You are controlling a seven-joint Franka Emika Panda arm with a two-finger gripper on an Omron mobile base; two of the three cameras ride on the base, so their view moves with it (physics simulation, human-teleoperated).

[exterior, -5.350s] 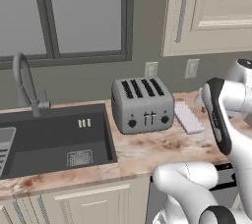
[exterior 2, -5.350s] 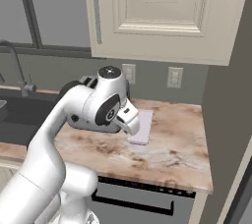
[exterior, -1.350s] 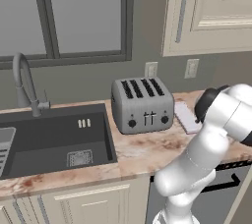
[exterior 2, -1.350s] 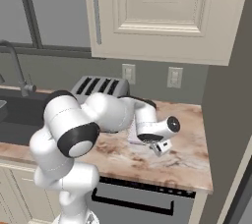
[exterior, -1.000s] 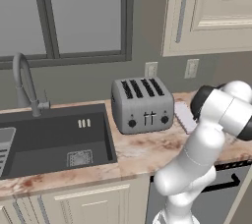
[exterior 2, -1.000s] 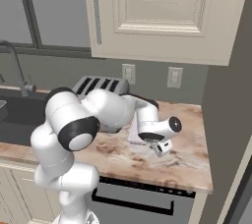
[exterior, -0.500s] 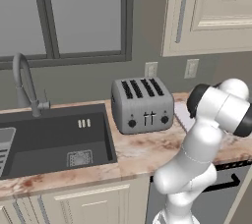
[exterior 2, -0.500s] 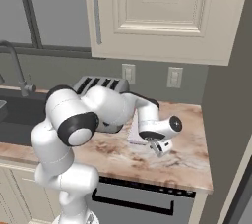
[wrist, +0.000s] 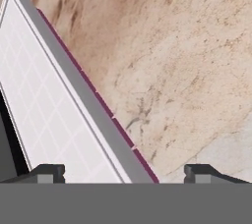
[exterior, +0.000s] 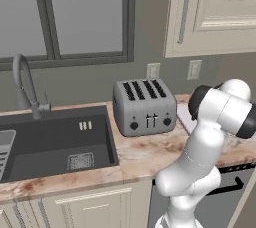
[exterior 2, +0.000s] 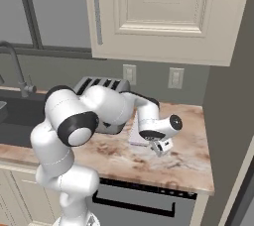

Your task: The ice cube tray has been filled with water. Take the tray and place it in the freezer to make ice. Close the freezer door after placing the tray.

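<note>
The ice cube tray (wrist: 44, 110) is a flat pale slab with a dark pink edge, lying on the marble counter (wrist: 187, 61) to the right of the toaster. My arm hides most of the ice cube tray (exterior 2: 134, 134) in the right base view, and only a strip of the ice cube tray (exterior: 184, 117) shows in the left base view. My gripper (exterior 2: 159, 148) hangs low over the tray's right edge. In the hand view my gripper (wrist: 124, 173) is open, and the tray's long edge runs between the two fingertips. The freezer door is out of view.
A grey four-slot toaster (exterior: 145, 107) stands left of the tray, with a dark sink (exterior: 55, 142) and faucet (exterior: 25, 84) further left. Bare counter (exterior 2: 191, 143) lies right of the hand. A tall grey panel (exterior 2: 230, 96) bounds the counter's right end. Cream cabinets (exterior 2: 158, 17) hang above.
The arm's upper links have shifted slightly, while the hand has stayed low at the tray's right edge. The tray has not moved.
</note>
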